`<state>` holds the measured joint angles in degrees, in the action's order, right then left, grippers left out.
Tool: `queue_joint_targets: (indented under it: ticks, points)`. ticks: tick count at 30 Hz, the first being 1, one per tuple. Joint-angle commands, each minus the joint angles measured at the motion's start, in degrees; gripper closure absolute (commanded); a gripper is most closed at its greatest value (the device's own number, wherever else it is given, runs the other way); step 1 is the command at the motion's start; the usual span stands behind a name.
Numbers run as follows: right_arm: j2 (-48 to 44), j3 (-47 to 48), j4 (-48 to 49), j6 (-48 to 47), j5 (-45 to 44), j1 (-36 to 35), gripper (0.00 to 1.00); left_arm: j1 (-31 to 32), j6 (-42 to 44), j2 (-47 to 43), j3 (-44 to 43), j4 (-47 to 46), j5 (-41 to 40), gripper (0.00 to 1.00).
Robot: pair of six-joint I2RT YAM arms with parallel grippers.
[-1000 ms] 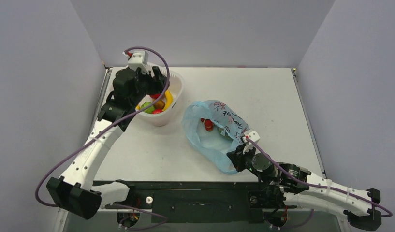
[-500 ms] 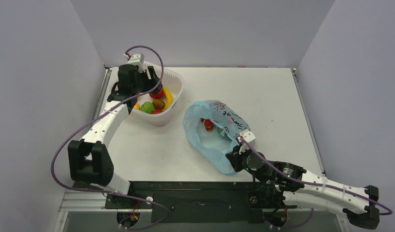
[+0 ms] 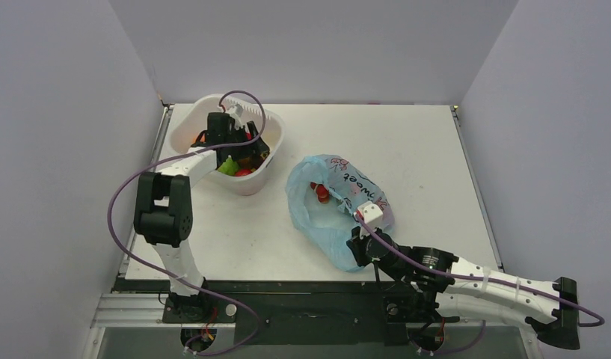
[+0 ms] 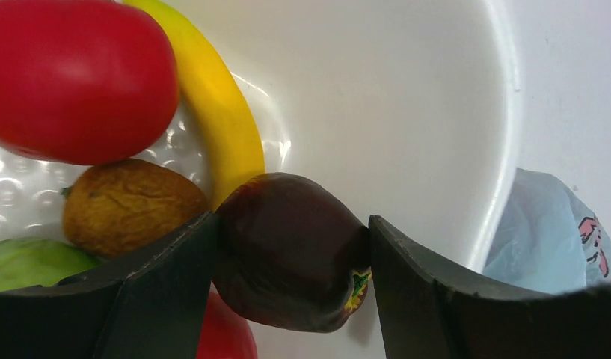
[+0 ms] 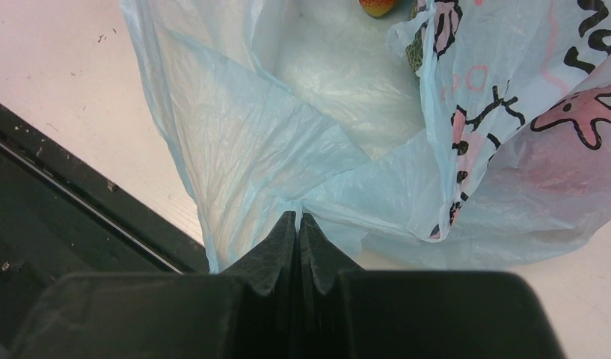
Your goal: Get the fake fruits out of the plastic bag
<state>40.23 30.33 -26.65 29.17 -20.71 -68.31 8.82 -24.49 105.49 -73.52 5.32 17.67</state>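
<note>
Thin film of the plastic bag (image 5: 235,149) looked limp and slippery, best pinched at its rim where the right gripper (image 5: 297,218) clamped it, while the left gripper (image 4: 291,224) clasped a glossy maroon fruit (image 4: 287,262).

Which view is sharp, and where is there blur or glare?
Left wrist: the red fruit is soft at the left edge, and the tub floor glints. Right wrist: the bag creases are crisp. Top: even light, faint shadows.

A dark maroon fruit (image 4: 291,262) is clamped by the left gripper (image 4: 291,224). A red apple (image 4: 78,78) and yellow banana (image 4: 220,127) are seen in the white tub (image 4: 407,112).
</note>
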Motion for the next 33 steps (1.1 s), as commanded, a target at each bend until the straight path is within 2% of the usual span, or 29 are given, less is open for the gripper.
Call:
queue_joint_targets:
  ticks: [1, 3, 5, 7, 8, 11, 13, 19, 33]
  points:
    - [-0.5, 2.4, 1.2, -0.1, -1.2, 0.4, 1.0, -0.4, -4.1, 3.6, -4.1, -1.7, 5.1, 0.9]
    - [-0.5, 2.4, 1.1, -0.1, -1.1, 0.4, 1.0, -0.4, -3.4, 4.1, -4.9, -0.1, 3.7, 0.86]
    - [-0.3, 2.4, 1.1, -0.1, -1.2, 0.4, 1.0, -0.3, -2.2, 5.0, -6.7, 3.1, 2.1, 0.79]
    - [0.0, 2.5, 1.3, -0.1, -1.1, 0.4, 1.0, -0.4, -1.5, 6.1, -8.1, 5.4, 1.2, 0.68]
    - [0.2, 2.5, 1.3, -0.1, -1.0, 0.4, 1.0, -0.3, -1.4, 6.5, -8.4, 5.8, 0.7, 0.57]
    - [0.9, 2.7, 1.3, -0.3, -0.6, 0.4, 1.0, -0.4, -1.2, 6.7, -8.7, 6.6, 0.8, 0.38]
    - [1.1, 2.7, 1.4, -0.3, -0.6, 0.4, 1.0, -0.3, -0.9, 6.6, -8.9, 6.8, 0.8, 0.31]
    - [1.0, 2.6, 1.5, -0.3, -0.6, 0.4, 1.0, -0.3, 0.7, 4.8, -8.9, 7.0, 0.9, 0.21]
    - [-1.6, 1.8, 1.7, 0.1, -1.6, 0.2, 1.0, -0.8, 4.1, -2.1, -8.6, 6.5, 0.5, 0.11]
